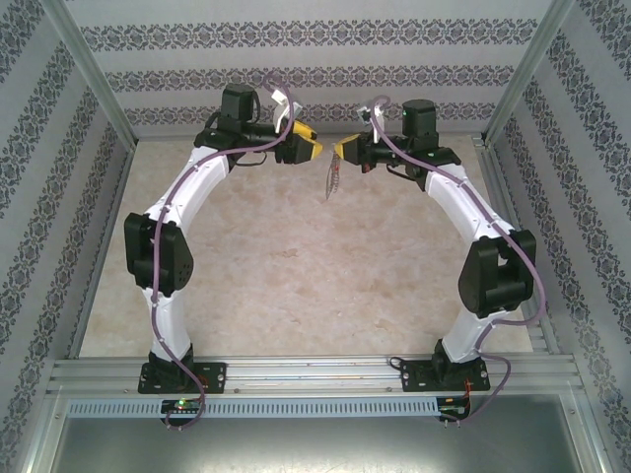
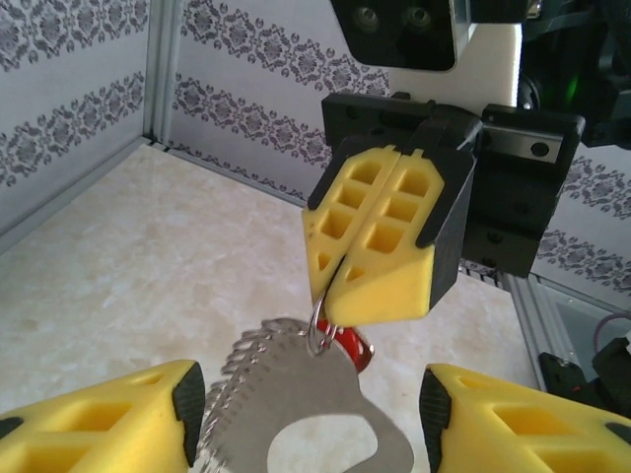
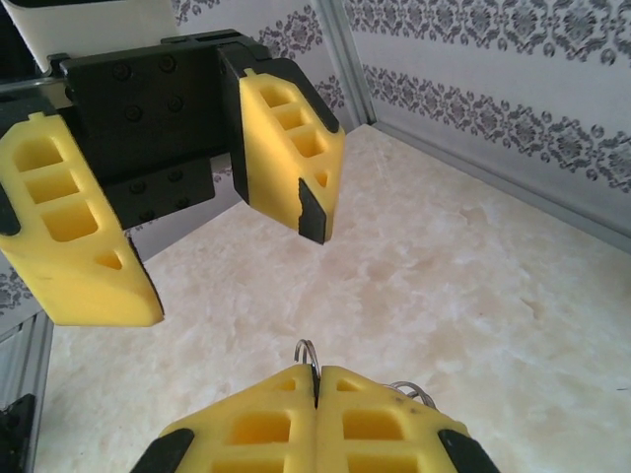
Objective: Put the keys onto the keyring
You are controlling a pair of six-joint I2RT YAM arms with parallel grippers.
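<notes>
Two left fingers (image 2: 118, 419): standing wide, both still short of the keyring (image 2: 296, 409).
Right fingers (image 2: 380, 256): pinching shut on a wire ring (image 2: 316, 333).
Keyring: hanging straight down from it.

The tabletop (image 1: 296, 276) lies bare between the two arched arms, free from the near edge to the middle. Near the far edge the room narrows. There the right end effector (image 1: 341, 150), jaws pressed together on the keyring (image 2: 296, 399), faces the left end effector (image 1: 314, 150). The keyring hangs just beyond the left's parted fingers (image 2: 108, 424). Patterned walls (image 1: 296, 74) close the left, far and right edges
</notes>
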